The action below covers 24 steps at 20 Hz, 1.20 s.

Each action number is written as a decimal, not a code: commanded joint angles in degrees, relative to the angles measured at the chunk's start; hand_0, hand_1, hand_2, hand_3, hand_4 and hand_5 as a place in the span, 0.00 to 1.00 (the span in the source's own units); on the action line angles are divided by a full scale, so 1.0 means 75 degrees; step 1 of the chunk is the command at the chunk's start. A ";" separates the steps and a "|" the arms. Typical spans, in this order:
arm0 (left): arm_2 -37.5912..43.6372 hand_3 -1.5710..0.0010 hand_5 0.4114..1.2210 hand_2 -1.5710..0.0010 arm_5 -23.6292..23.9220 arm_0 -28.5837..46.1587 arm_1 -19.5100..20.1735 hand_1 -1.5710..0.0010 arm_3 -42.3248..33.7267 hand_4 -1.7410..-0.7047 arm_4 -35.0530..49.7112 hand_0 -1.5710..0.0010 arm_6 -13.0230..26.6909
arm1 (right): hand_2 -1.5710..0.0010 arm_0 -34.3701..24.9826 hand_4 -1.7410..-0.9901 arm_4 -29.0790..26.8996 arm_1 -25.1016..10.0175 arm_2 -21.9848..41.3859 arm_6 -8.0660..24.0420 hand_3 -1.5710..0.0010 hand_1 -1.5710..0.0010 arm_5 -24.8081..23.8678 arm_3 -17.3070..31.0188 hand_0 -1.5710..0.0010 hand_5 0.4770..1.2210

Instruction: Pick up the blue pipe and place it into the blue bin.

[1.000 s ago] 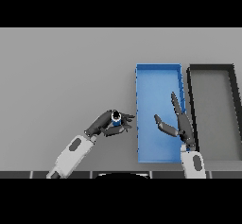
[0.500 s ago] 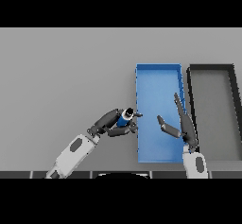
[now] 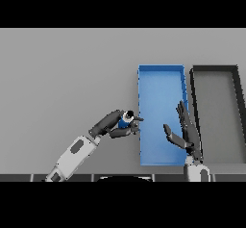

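Observation:
My left hand (image 3: 115,124) is shut on the blue pipe (image 3: 126,120) and holds it just left of the blue bin (image 3: 158,80), its fingertips reaching the bin's left wall. The pipe's dark ring-shaped end faces up between my curled fingers and thumb. My right hand (image 3: 186,133) is open with straight fingers, over the blue bin's right side near its front.
A dark grey bin (image 3: 216,73) stands directly to the right of the blue bin. The grey table (image 3: 67,73) stretches to the left and behind.
My left hand has carried the pipe to the right, up to the blue bin's left wall. My right hand has drifted slightly right and nearer.

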 commanded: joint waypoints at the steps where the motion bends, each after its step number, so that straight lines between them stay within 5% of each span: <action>1: -0.0002 0.05 1.00 0.00 0.0000 0.0020 -0.0027 0.00 -0.0029 0.00 0.0015 0.00 -0.0040 | 1.00 -0.0011 0.70 -0.0539 -0.0203 -0.0038 0.0074 1.00 1.00 0.0423 -0.0276 1.00 0.15; 6: 0.0026 0.05 1.00 0.00 -0.0073 0.0036 0.0003 0.00 -0.0070 0.00 0.0010 0.00 -0.0088 | 1.00 -0.0881 0.57 -0.2278 -0.1455 0.0129 0.1589 1.00 1.00 0.1630 -0.1476 1.00 0.03; 10: -0.0001 0.05 1.00 0.00 -0.0117 0.0032 -0.0012 0.00 -0.0040 0.00 -0.0074 0.00 -0.0129 | 1.00 -0.1872 0.58 -0.2753 -0.1801 0.0602 0.2641 1.00 1.00 0.1957 -0.1720 1.00 0.03; 18: 0.0022 0.04 1.00 0.00 -0.0356 0.0015 -0.0025 0.00 -0.0104 0.00 0.0027 0.00 -0.0195 | 1.00 -0.3614 0.68 -0.2327 -0.1324 0.1587 0.3371 1.00 1.00 0.2422 -0.0996 1.00 0.07; 24: -0.0013 0.02 1.00 0.00 -0.0421 -0.0001 0.0022 0.00 -0.0033 0.00 -0.0218 0.00 -0.0157 | 1.00 -0.4581 0.70 -0.2294 -0.0884 0.1818 0.3488 1.00 1.00 0.2692 -0.0219 1.00 0.04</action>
